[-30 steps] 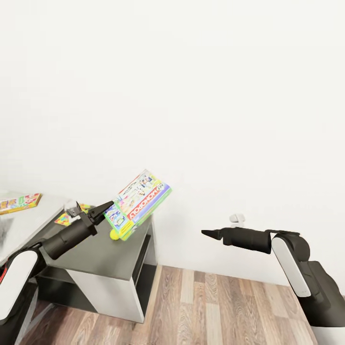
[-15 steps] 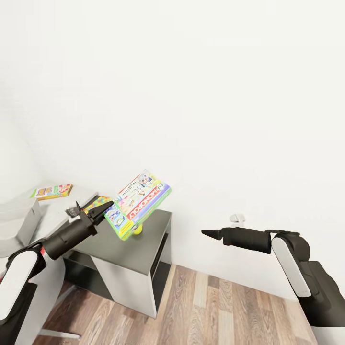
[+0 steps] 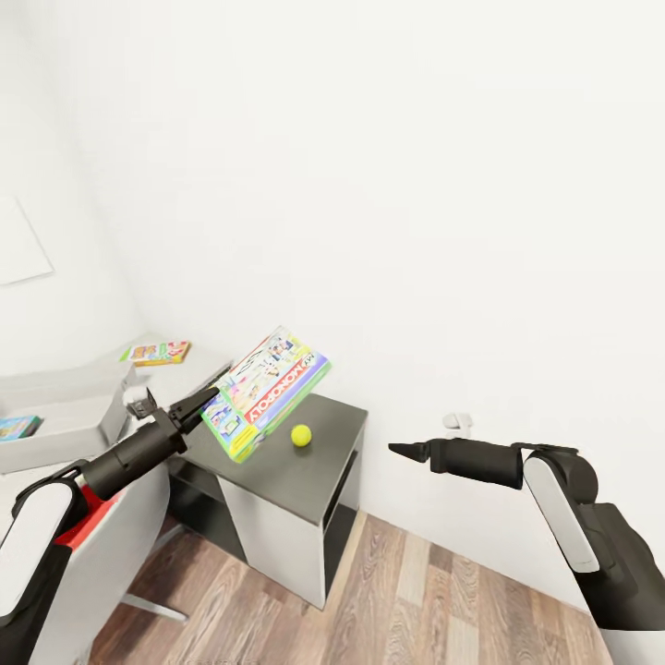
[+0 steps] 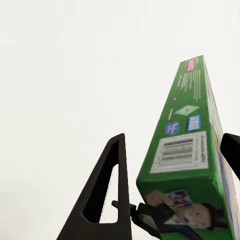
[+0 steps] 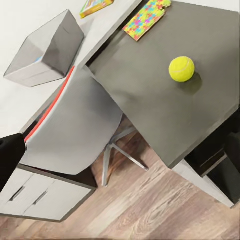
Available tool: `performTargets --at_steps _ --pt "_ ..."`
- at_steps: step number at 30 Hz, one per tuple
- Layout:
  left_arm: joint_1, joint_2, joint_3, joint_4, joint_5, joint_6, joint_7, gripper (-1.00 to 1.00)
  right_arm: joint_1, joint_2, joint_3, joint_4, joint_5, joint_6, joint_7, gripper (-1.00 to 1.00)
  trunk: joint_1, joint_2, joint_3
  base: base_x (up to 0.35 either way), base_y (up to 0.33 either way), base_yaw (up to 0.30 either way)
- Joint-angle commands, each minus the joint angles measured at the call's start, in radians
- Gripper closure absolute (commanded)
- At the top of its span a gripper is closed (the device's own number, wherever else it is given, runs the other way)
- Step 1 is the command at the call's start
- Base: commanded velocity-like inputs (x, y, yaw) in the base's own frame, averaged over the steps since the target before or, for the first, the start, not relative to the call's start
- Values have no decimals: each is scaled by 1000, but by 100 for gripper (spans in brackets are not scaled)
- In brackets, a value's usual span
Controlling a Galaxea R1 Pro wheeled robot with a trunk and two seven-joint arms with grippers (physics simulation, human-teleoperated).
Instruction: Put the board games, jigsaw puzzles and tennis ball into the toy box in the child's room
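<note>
My left gripper point(image 3: 199, 404) is shut on a corner of a green-edged board game point(image 3: 270, 390) and holds it tilted in the air above the lower dark-grey table point(image 3: 319, 466). In the left wrist view the box's green side point(image 4: 186, 150) stands between the fingers point(image 4: 106, 192). The tennis ball point(image 3: 301, 435) point(image 5: 181, 69) lies on the dark top, and a jigsaw puzzle point(image 5: 147, 19) lies further back. The grey toy box point(image 3: 60, 420) point(image 5: 47, 50) stands on the light top with a blue box point(image 3: 18, 427) inside. Another board game point(image 3: 155, 352) lies behind it. My right gripper point(image 3: 406, 451) hangs open right of the table.
A chair with a grey back and red edge point(image 5: 82, 122) is tucked against the light desk, above pale drawer fronts point(image 5: 30, 197). White walls meet in a corner behind the table. Wood plank floor point(image 3: 416, 610) stretches under my right arm.
The head view has swung left, so the table has slid right in the picture and the toy box has come into sight. Both arms keep their pose, and the game stays gripped.
</note>
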Motion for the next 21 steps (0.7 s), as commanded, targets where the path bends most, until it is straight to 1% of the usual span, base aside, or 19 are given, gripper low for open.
performTargets --at_steps 1,21 --pt "-1 0 1 0 5 6 -3 100 -1 -1 0 -1 7 2 7 -100 1 -2 -2 0 0 295" --pt "-1 1 1 0 5 6 -2 100 -1 -1 0 1 8 2 8 -100 1 -2 -2 0 0 296"
